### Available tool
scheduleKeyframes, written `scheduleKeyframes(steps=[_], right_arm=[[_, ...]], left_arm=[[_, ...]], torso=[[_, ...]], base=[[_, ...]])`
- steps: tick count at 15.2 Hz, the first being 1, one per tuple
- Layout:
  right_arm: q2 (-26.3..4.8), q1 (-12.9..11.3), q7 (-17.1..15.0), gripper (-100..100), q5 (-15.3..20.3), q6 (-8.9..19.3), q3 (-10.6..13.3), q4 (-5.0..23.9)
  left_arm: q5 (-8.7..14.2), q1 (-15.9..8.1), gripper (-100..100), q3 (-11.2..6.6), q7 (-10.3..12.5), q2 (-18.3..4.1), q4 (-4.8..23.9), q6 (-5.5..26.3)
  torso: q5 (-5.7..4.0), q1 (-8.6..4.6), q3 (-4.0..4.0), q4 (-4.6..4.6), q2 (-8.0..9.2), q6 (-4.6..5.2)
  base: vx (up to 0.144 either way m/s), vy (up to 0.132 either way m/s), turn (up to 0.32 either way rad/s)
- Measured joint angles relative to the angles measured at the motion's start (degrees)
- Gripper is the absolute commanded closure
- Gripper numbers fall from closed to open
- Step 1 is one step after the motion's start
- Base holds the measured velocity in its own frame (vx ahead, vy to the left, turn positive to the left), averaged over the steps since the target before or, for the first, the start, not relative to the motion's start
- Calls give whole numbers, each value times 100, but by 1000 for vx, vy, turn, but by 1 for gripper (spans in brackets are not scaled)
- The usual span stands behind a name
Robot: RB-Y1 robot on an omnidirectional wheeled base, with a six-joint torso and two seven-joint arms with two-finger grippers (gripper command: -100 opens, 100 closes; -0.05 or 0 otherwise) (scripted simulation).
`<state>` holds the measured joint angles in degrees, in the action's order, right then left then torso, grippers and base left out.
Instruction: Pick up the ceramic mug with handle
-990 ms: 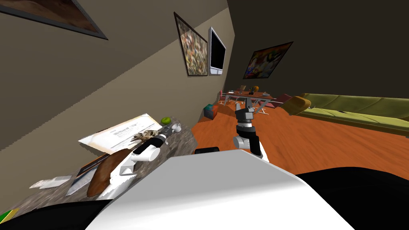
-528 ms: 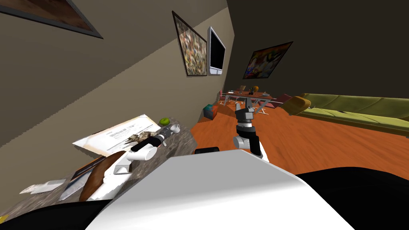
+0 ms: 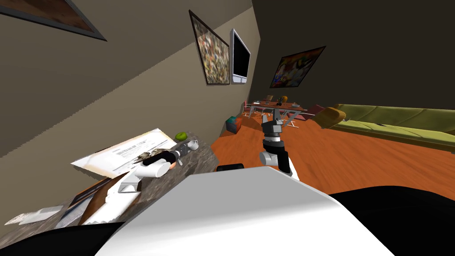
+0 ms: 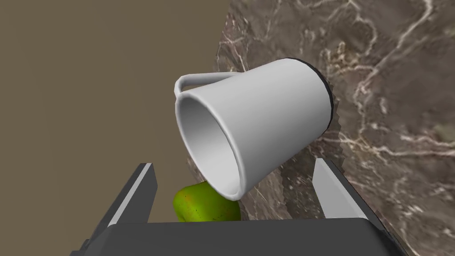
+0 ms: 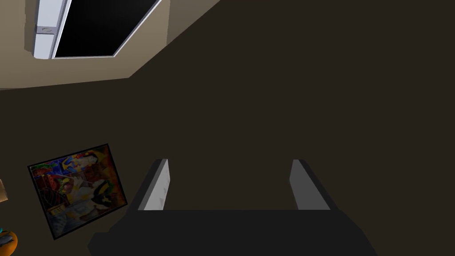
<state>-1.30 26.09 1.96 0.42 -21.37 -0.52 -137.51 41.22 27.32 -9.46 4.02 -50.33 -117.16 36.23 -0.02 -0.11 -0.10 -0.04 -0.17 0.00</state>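
A white mug (image 4: pixel 253 124) with a thin handle stands on the brown marble counter (image 4: pixel 400 89), close in front of my left gripper (image 4: pixel 235 191). Both fingers are spread wide with the mug's open rim just beyond their tips, touching neither. In the head view the mug (image 3: pixel 193 144) stands near the counter's far corner, and my left gripper (image 3: pixel 183 150) reaches to it over the counter (image 3: pixel 195 162). My right gripper (image 3: pixel 271 117) is raised over the floor, open and empty, as the right wrist view confirms (image 5: pixel 229 184).
A green apple (image 4: pixel 206 206) lies right beside the mug, by the wall side (image 3: pixel 180 136). A large white printed sheet (image 3: pixel 120 153) and other flat items cover the counter behind my left arm. Orange floor (image 3: pixel 346 155) and a green sofa (image 3: pixel 395 122) lie to the right.
Part of the head view has shifted, the counter sliding left and down in it, so I have moved. My left gripper stays open just short of the mug. The right arm is unchanged.
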Motion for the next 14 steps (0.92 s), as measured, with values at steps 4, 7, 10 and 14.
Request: scheduleKeyframes(steps=[4, 7, 10, 14], right_arm=[[0, 0, 0, 0, 0, 0, 0, 0], [0, 0, 0, 0, 0, 0, 0, 0], [0, 0, 0, 0, 0, 0, 0, 0], [0, 0, 0, 0, 0, 0, 0, 0]], left_arm=[[230, -29, -100, -59, 26, -176, 67, 430], [461, -38, -100, -125, 46, -347, 129, 763], [673, -64, -100, -174, 74, -502, 196, 1115], [913, -51, -100, -253, 95, -666, 246, 1530]], torso=[[0, 3, 1, 0, 2, 0], [0, 1, -1, 0, -1, 0], [-1, -1, -2, -1, -3, 1], [0, 4, 1, 0, 2, 0]], base=[[34, -21, -5], [45, -28, -7], [46, -28, -7], [36, -17, -5]])
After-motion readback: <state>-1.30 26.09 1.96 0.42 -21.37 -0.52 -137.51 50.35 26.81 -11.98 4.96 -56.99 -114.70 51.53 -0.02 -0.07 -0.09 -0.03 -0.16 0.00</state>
